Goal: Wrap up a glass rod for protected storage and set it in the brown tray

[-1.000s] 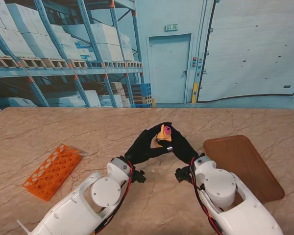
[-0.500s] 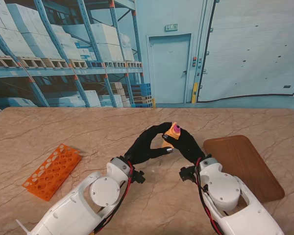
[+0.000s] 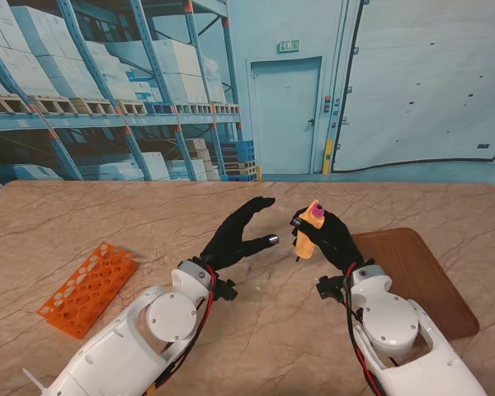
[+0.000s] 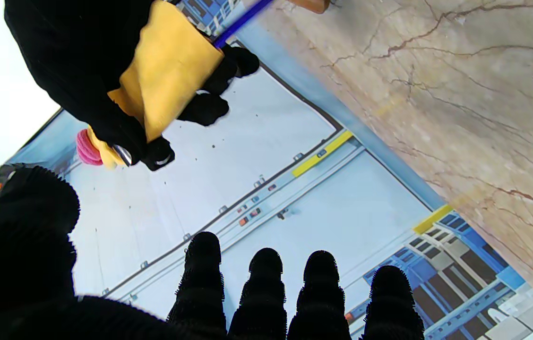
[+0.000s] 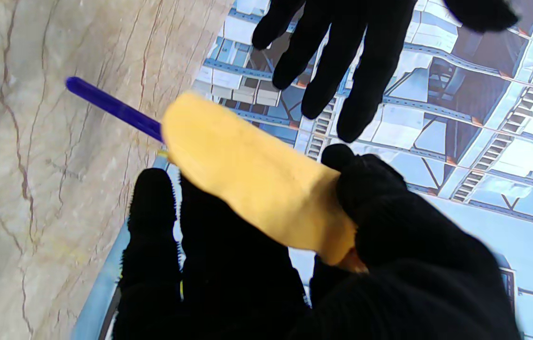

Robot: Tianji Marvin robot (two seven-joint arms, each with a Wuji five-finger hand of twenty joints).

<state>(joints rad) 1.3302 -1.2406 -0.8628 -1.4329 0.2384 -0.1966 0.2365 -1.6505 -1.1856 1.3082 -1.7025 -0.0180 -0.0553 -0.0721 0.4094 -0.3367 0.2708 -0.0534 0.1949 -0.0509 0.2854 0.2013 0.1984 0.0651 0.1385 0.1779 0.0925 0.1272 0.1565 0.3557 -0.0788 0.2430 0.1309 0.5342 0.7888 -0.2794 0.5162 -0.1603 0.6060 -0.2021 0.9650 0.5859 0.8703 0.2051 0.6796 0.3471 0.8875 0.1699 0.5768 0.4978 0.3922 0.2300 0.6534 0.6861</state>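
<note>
Two hands up over the marble worktop (image 3: 107, 214), doing different jobs. Right hand (image 3: 326, 235) is clenched around the wrapped rod (image 3: 307, 238): a yellow wrap rolled into a tube, held near upright and clear of the worktop, with a pink end (image 3: 316, 209) poking out on top. Right wrist view shows the yellow wrap (image 5: 252, 179) pinned between thumb and fingers, and the blue glass rod (image 5: 110, 107) sticking out of its far end, so the rod is not fully covered; a stretch of blue is bare. Left hand (image 3: 235, 235) is released, fingers spread, thumb out, holding nothing, just beside the bundle but apart from it. Left wrist view confirms: its fingertips (image 4: 266, 264) are free in the air and the bundle sits in the other hand. Brown tray (image 3: 417, 276) lies flat on the right side of the worktop, near the right hand, nothing visible in it. Orange tube rack (image 3: 87, 287) sits well apart on the left, no part in this step as far as I can judge. Progress call: wrapping looks essentially done, the roll is formed and held one-handed. Left to do: carry the bundle right, over the tray, and set it down inside. Risk as I judge it: the wrap could loosen or the rod slide out the open end if tilted. Cannot tell if the wrap is fastened in any way.
</note>
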